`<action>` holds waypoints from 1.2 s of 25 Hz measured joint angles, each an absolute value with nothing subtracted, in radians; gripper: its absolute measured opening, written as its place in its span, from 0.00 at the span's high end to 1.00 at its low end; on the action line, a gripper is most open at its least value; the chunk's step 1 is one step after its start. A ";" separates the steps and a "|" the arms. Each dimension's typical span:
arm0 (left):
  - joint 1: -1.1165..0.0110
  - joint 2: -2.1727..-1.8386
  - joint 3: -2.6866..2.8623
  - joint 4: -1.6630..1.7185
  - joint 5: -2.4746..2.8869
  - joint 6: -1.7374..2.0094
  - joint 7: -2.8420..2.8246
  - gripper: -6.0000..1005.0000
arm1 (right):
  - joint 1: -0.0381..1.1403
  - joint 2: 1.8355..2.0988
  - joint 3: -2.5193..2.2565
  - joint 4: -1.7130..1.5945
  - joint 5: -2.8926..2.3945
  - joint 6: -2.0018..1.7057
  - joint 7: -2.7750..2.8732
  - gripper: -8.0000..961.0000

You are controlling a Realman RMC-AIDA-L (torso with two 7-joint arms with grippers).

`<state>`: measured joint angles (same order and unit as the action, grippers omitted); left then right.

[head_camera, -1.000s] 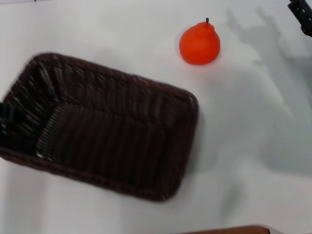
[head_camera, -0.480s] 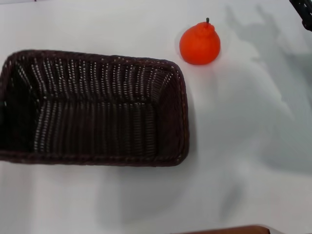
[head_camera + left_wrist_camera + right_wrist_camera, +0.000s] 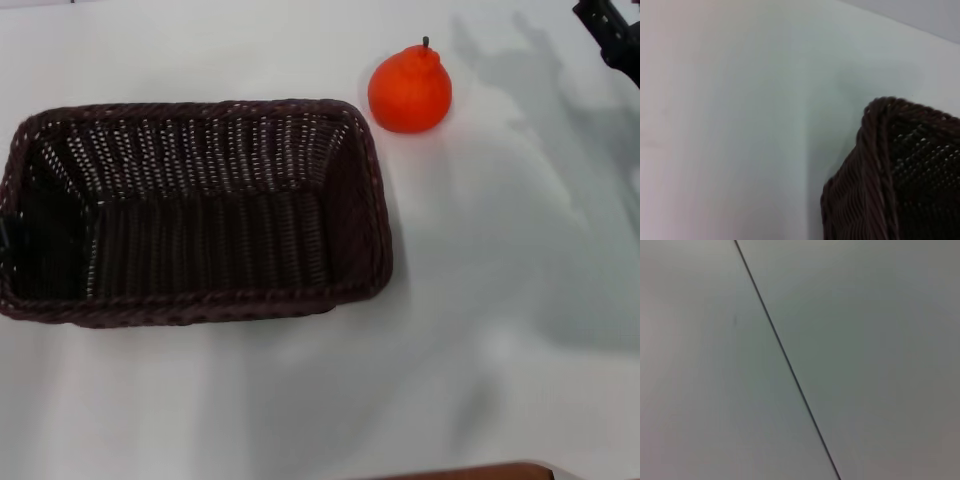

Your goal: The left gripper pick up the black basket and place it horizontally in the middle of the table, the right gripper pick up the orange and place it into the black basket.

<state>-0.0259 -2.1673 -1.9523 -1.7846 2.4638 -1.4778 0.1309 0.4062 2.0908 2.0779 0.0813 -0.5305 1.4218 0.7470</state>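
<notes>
Black basket [image 3: 195, 212] lies lengthwise on the surface [image 3: 480, 300]. Orange [image 3: 409, 88] just beyond its far right corner, apart. Right gripper [image 3: 610, 35] farther right; jaws open.

Black basket [image 3: 200, 215]: dark brown-black woven wicker. Orange [image 3: 409, 90]: bright orange-red, dark stem. Table [image 3: 500, 300]: white, apparently plain.
</notes>
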 joint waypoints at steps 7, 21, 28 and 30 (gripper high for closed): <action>-0.028 -2.166 -2.007 -1.747 2.450 -1.500 0.153 0.69 | 0.411 2.091 2.042 0.084 -0.532 1.353 0.750 0.01; 0.066 -2.172 -2.101 -1.852 2.266 -1.336 0.404 0.28 | 0.514 2.096 1.825 0.169 -0.533 1.004 0.761 0.01; 0.115 -2.175 -2.065 -1.769 2.029 -1.161 0.682 0.27 | 0.541 2.095 1.713 0.231 -0.533 0.852 0.783 0.02; 0.120 -2.176 -2.065 -1.717 1.935 -1.119 0.768 0.28 | 0.543 2.095 1.670 0.243 -0.532 0.842 0.792 0.02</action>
